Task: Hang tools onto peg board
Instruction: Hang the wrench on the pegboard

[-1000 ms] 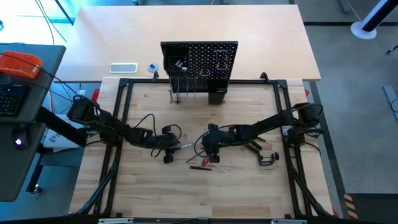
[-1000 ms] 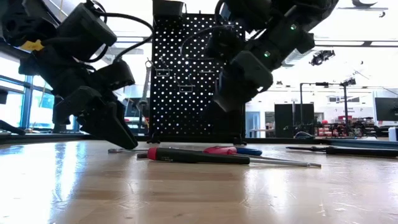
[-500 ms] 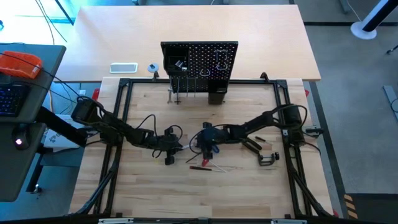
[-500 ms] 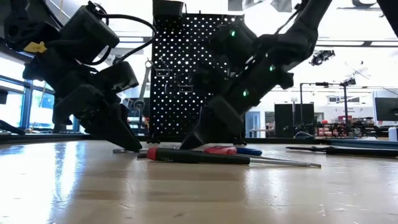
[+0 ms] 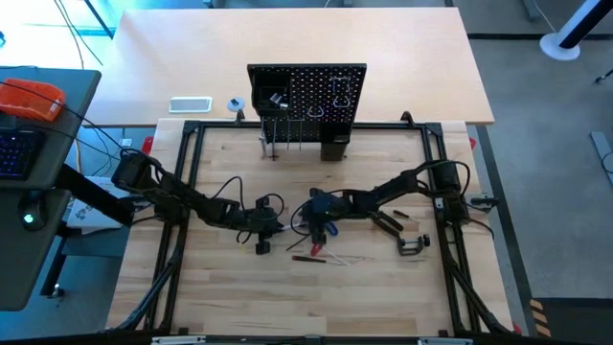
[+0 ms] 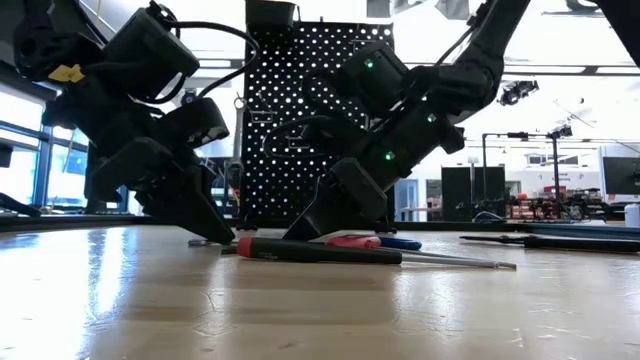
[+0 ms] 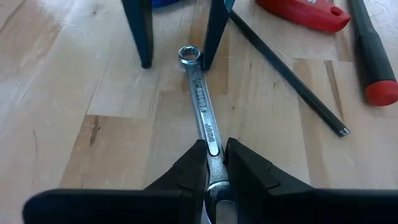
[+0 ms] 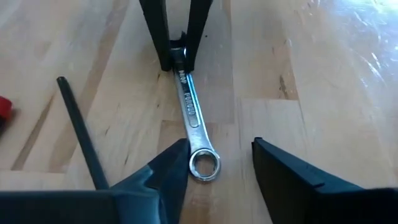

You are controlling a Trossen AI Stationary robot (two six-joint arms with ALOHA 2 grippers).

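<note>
While the silver wrench [image 7: 204, 115] lies flat on the wooden table [image 5: 239, 297], I hold it at its open-jaw end with my left gripper [image 7: 214, 163], whose fingers are pressed against both sides of the shank. The ring end [image 8: 204, 165] of that wrench points toward my right gripper [image 8: 219, 163]. My right gripper's fingers stand apart, one on each side of the ring end, and nothing is clamped between them. In the high view, both grippers meet near the table's middle, the left gripper [image 5: 265, 221] just beside the right gripper [image 5: 305, 222].

Just beside the wrench, on the right gripper's side, lie a blue-handled T hex key [image 5: 330, 228] with its dark shaft [image 7: 286, 73], a bright red handle [image 7: 301, 14], and the red-handled screwdriver [image 6: 318, 251] with its black grip. In the low view, the screwdriver lies nearest the camera, in front of both grippers. Farther toward my right arm, black pliers [image 5: 388, 222] and a black C-clamp [image 5: 413, 243] rest on the table, well apart from the wrench.

At the table's far edge, the peg board [image 5: 306, 96] stands upright, with several items already hanging on it.
</note>
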